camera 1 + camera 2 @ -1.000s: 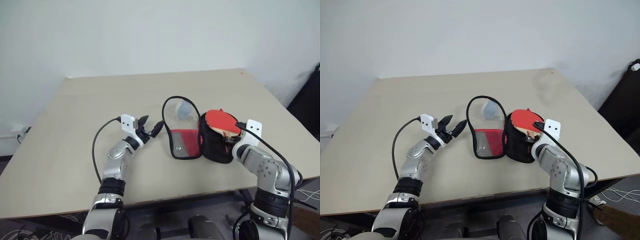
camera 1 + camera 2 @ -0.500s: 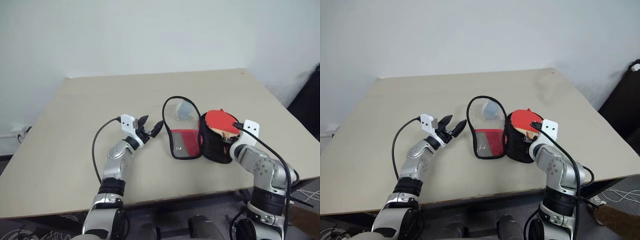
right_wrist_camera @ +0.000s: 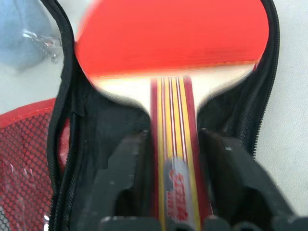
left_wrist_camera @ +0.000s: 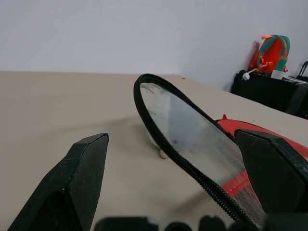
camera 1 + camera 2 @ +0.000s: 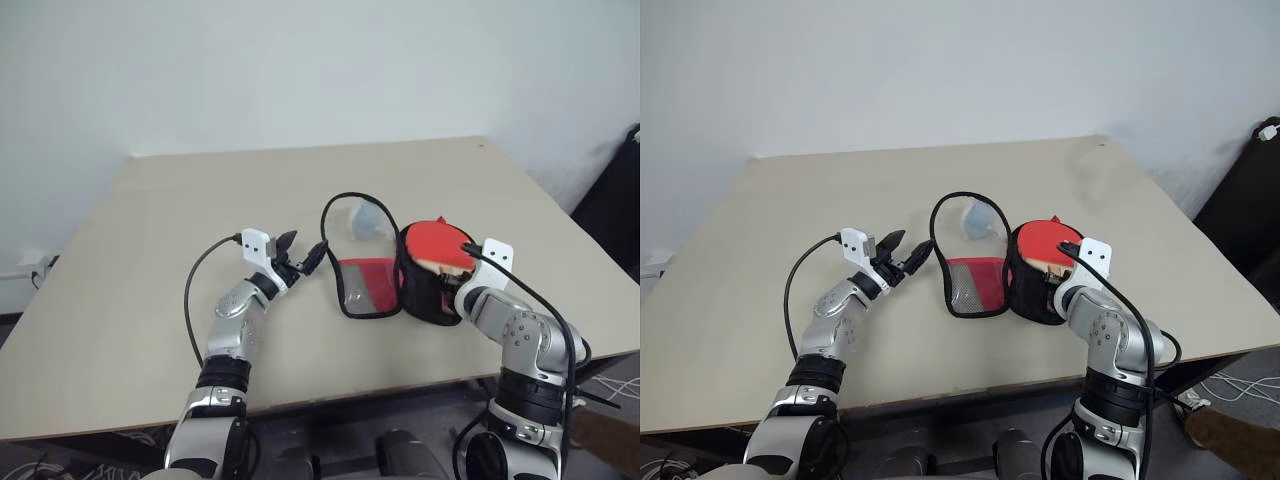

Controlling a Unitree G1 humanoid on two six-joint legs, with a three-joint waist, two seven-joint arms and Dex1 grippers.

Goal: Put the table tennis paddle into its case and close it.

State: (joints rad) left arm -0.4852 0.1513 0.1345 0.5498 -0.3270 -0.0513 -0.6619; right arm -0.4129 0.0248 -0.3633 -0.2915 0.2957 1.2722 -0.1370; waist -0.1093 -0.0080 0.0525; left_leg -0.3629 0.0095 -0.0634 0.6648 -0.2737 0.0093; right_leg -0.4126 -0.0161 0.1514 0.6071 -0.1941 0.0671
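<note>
Counting one table tennis paddle [image 3: 173,48] seated in one unzipped case [image 5: 425,290] (flap at nine o'clock); left gripper [image 5: 301,250] spread, empty; right gripper [image 3: 173,192] loosely straddled handle, striped per right wrist view.

The setting looks like a plain indoor test room or lab rather than a home. A large beige table [image 5: 150,300] with a bare, smooth top stands against an undecorated white wall [image 5: 300,70]. Cables [image 5: 1240,390] trail across the floor beside the table, and a wall socket with a plug [image 5: 42,265] sits low on the left. Dark luggage [image 4: 269,94] stands against the wall beyond the table, with an orange and green backpack [image 4: 270,50] resting on top of it.
</note>
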